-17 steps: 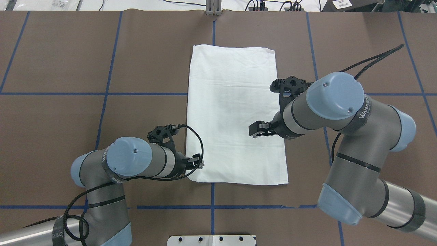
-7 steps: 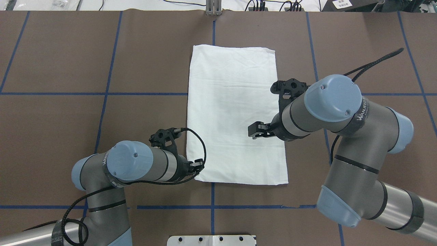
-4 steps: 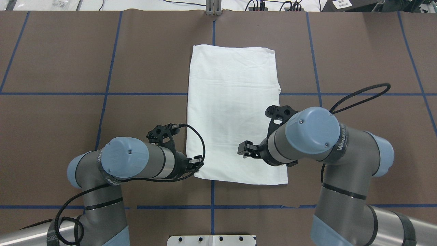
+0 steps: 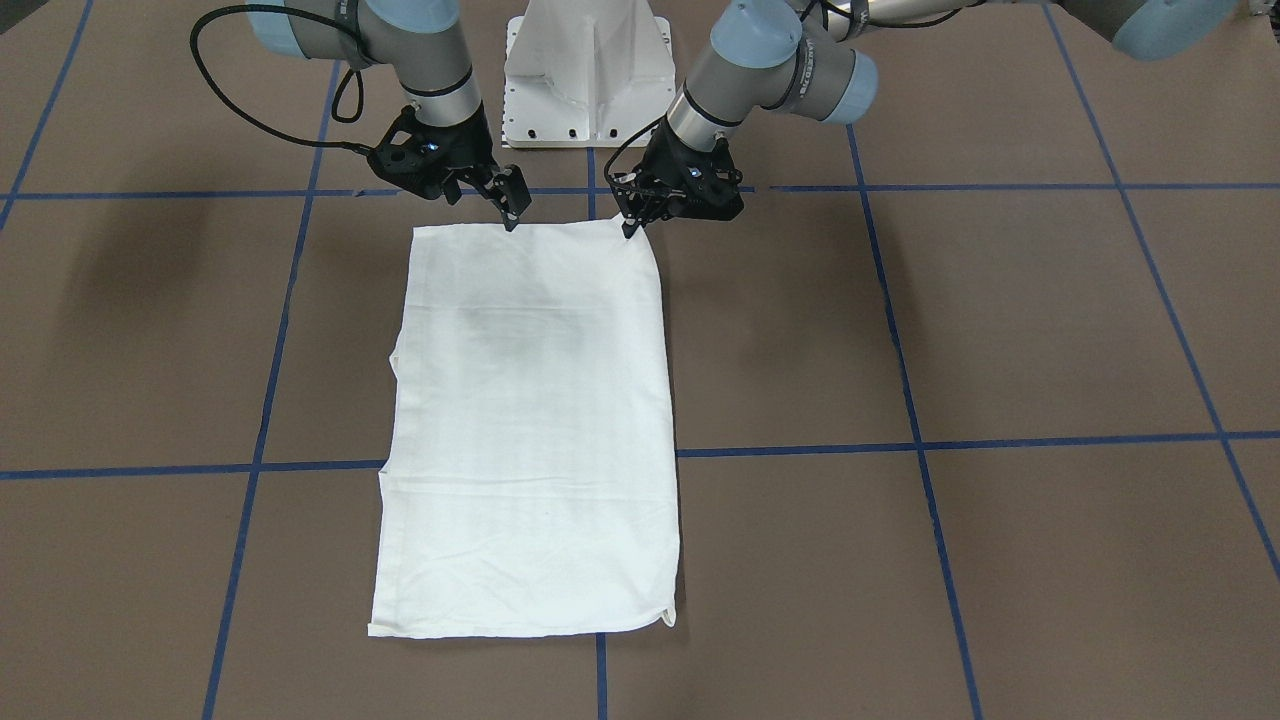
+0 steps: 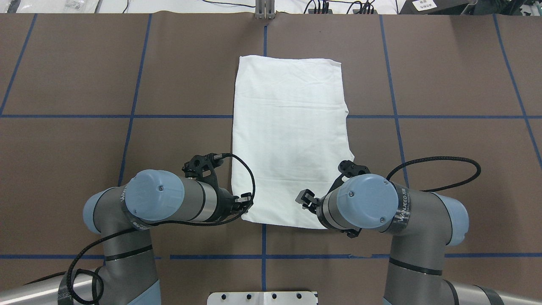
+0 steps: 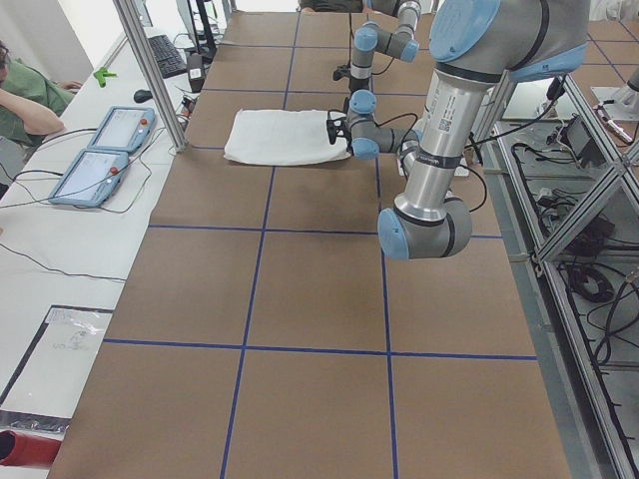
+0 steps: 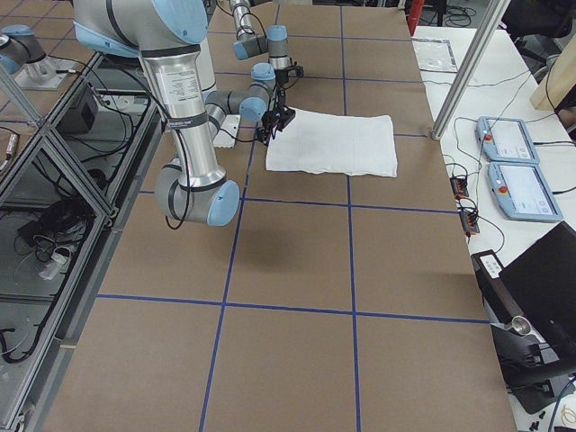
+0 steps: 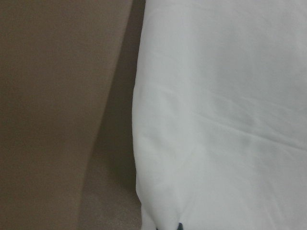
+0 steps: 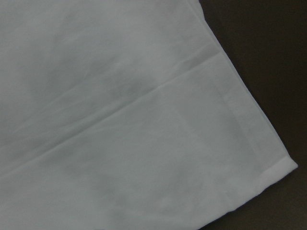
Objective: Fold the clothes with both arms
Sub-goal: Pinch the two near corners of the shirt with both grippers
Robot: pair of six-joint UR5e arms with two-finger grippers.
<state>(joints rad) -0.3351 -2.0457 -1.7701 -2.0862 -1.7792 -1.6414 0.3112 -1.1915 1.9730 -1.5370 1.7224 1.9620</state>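
I have the white cotton T-shirt [image 5: 288, 140], folded into a long flat rectangle, lying on the brown paper-covered table [image 5: 84, 76]. It stretches straight away from both sets of fingertips. My black two-finger left gripper [image 4: 630, 226] is down at the shirt's near corner, with its fingers drawn together to a point and the cloth corner pinched between them. My black two-finger right gripper [image 4: 511, 214] points down with its tips at the near hem, partway along it. The other near corner lies outboard of those tips, on the side away from the left gripper. The right fingers are spread. A faint grey patch shows through the fabric just beyond both grippers. Thin blue tape lines [image 5: 131, 116] run across the table on either side of the fingers, and the white pedestal base [image 4: 588, 70] stands behind them.
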